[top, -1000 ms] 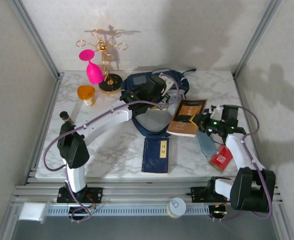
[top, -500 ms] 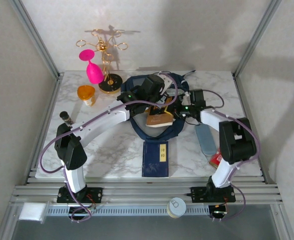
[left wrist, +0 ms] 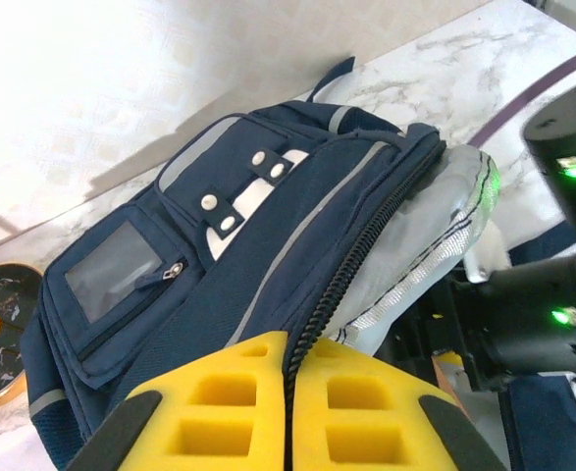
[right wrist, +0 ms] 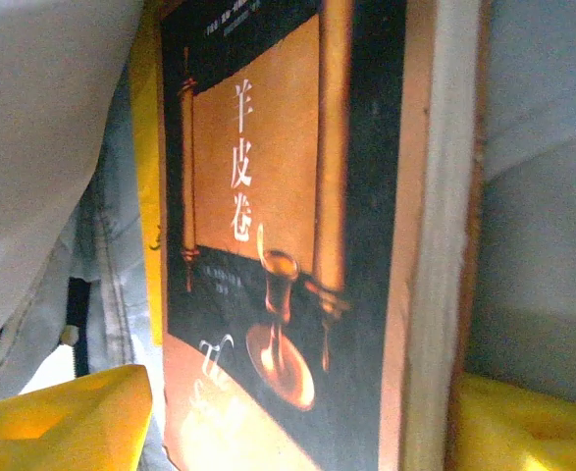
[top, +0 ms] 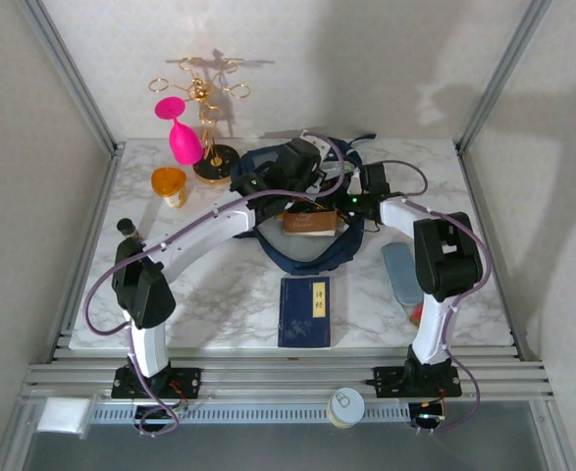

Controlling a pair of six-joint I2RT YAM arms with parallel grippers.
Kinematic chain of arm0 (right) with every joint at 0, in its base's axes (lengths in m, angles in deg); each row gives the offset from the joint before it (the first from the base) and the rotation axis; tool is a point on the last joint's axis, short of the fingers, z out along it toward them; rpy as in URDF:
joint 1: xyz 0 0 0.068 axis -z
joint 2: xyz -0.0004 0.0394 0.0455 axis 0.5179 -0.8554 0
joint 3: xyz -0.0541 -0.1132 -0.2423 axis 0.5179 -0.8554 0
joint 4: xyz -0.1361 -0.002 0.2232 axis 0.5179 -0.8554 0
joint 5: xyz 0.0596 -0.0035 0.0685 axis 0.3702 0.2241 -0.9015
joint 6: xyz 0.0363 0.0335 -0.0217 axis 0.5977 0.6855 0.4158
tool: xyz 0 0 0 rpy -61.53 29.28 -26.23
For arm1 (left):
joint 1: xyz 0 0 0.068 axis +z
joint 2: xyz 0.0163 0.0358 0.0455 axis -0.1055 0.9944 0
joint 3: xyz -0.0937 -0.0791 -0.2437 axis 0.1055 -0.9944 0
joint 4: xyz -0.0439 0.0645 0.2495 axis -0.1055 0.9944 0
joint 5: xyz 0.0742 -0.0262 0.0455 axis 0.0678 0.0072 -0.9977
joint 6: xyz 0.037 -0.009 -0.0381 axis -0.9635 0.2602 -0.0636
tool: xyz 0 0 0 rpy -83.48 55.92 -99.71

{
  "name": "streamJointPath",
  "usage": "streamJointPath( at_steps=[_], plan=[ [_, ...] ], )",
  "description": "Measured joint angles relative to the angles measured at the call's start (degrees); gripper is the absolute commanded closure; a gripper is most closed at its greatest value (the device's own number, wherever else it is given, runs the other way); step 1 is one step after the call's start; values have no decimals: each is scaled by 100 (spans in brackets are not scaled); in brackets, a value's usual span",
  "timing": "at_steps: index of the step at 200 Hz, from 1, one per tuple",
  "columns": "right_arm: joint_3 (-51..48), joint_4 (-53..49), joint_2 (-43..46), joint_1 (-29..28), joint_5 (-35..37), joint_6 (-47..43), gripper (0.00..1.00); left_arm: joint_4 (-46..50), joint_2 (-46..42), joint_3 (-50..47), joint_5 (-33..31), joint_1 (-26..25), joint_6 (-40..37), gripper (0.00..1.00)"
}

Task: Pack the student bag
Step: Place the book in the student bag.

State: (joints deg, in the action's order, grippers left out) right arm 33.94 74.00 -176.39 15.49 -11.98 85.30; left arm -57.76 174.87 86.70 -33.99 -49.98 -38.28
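Where the two arm bases are bolted, one round white-topped can [top: 345,406] sits on the metal rail. On the marble table [top: 219,294] beyond it lies one flat navy book [top: 305,311]. To its right are one blue-grey oblong case [top: 401,274] and one red item [top: 416,312], mostly hidden by the right arm [top: 445,265]. One small dark cylinder [top: 127,228] stands near the table's left edge.

At mid-table lies the one student bag [top: 312,257], navy blue, with its mouth open toward the arms. A second book, brown [top: 310,223], rests inside that mouth. Both arms reach in over the bag.

At the far left stand one orange cup [top: 169,183], one pink wine glass [top: 183,137], and one gold wire rack [top: 207,98] on a dark round base.

The left wrist camera adds detail that is too small from overhead. It shows the bag's clear window pocket, four snap studs, pale trim, black zipper and silver-grey lining. The left gripper [left wrist: 288,392] is clenched, its yellow pads [left wrist: 219,402] pressed together on the bag's zipper edge.

The right wrist camera shows the brown book's cover, with a scroll, a goblet and Chinese characters. The right gripper [right wrist: 297,422] is released, its yellow pads [right wrist: 62,412] spread wide on either side of the book.
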Motion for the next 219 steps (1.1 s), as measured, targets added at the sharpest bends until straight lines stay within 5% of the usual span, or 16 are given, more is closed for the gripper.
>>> streamJointPath(
  at_steps=[58, 139, 160, 219],
  plan=[
    [-883, -334, 1038, -153, 822, -363, 36, 7, 0, 0, 323, 15, 42, 100],
    [-774, 90, 468, -396, 1202, -319, 88, 4, 4, 13, 822, 15, -96, 100],
    [-481, 516, 203, -407, 1196, -332, 89, -35, 4, 22, 844, 15, -122, 100],
    [-409, 859, 94, -411, 1311, -479, 70, -146, 4, 22, 706, 15, -136, 100]
  ],
)
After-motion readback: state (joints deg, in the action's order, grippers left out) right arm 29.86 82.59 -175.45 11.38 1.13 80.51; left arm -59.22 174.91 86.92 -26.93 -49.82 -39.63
